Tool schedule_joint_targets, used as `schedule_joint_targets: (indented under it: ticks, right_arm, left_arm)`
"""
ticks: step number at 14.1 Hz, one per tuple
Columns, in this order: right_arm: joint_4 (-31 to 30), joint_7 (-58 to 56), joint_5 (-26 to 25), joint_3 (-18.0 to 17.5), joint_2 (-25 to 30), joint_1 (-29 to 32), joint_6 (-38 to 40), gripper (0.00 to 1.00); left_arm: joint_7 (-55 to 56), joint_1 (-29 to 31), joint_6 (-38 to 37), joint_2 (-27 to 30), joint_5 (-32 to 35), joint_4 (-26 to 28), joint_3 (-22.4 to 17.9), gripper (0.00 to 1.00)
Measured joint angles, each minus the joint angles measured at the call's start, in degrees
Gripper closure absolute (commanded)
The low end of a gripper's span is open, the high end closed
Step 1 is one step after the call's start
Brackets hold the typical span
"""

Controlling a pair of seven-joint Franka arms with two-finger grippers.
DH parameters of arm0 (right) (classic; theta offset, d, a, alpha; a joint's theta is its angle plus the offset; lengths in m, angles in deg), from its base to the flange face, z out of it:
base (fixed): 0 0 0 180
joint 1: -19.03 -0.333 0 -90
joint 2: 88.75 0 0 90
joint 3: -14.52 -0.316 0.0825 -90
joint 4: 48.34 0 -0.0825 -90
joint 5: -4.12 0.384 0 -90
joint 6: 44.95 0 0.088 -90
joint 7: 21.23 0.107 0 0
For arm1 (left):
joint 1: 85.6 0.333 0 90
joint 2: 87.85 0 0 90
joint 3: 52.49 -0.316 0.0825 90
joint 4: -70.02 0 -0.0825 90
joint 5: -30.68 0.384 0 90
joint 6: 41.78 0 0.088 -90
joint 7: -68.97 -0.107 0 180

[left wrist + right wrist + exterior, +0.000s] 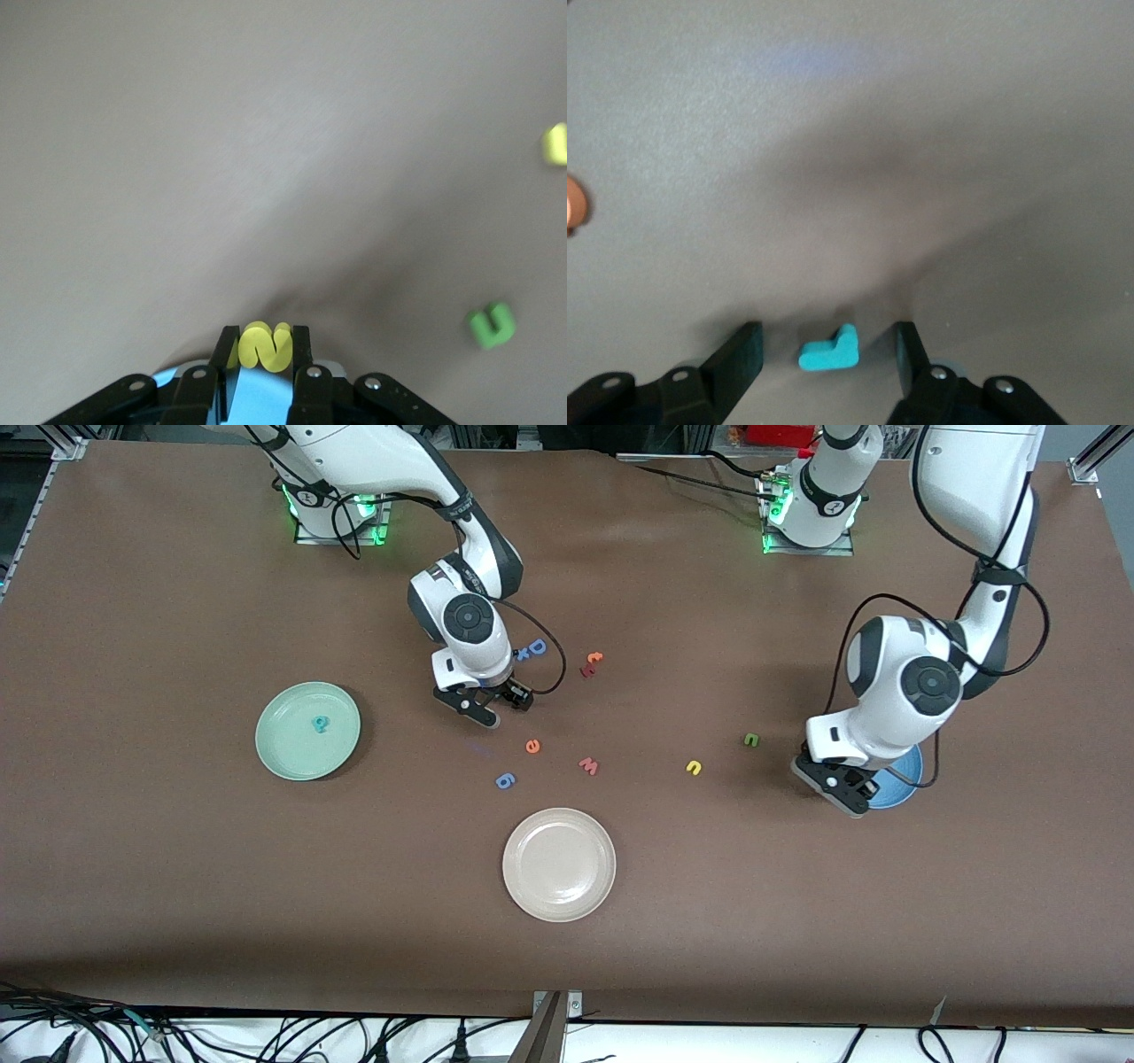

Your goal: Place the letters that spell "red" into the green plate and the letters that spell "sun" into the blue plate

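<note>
My right gripper (494, 708) is low over the table, between the green plate (307, 731) and the orange "e" (532, 746). Its fingers stand open on either side of the teal "r" (829, 351), which lies flat with gaps on both sides. A teal "d" (320, 724) lies in the green plate. My left gripper (843, 786) hangs over the edge of the blue plate (902, 779), shut on the yellow "s" (263, 346). The yellow "u" (694, 767) and green "n" (751, 739) lie on the table beside that plate.
A cream plate (559, 864) sits nearest the front camera. A pink "w" (589, 765) and a small blue letter (505, 780) lie near the "e". A blue "D" (536, 646), an orange "t" (594, 658) and a red letter (586, 670) lie farther back.
</note>
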Motion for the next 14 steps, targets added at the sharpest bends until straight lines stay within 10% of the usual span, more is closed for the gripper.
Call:
schedule_joint_targets:
  ticks: [3, 11, 13, 14]
  right_arm:
    - [-0.21, 0.03, 0.00, -0.02, 0.34, -0.21, 0.06, 0.69]
    - [-0.30, 0.08, 0.00, 0.00, 1.38, -0.22, 0.06, 0.72]
    - [0.00, -0.36, -0.04, 1.13, 2.56, -0.24, 1.04, 0.72]
    - [0.37, -1.65, -0.06, 2.12, 3.49, -0.23, 2.73, 0.72]
  left_arm:
    - [-0.78, 0.01, -0.33, 0.05, -0.21, 1.74, -1.43, 0.92]
    - [-8.65, 0.47, -1.49, -0.38, -1.70, 3.74, -5.53, 0.88]
    - [-8.71, 0.46, -1.48, -1.10, -2.30, 3.87, -5.48, 0.66]
    - [-8.71, 0.46, -1.45, -1.42, -2.35, 3.87, -5.48, 0.36]
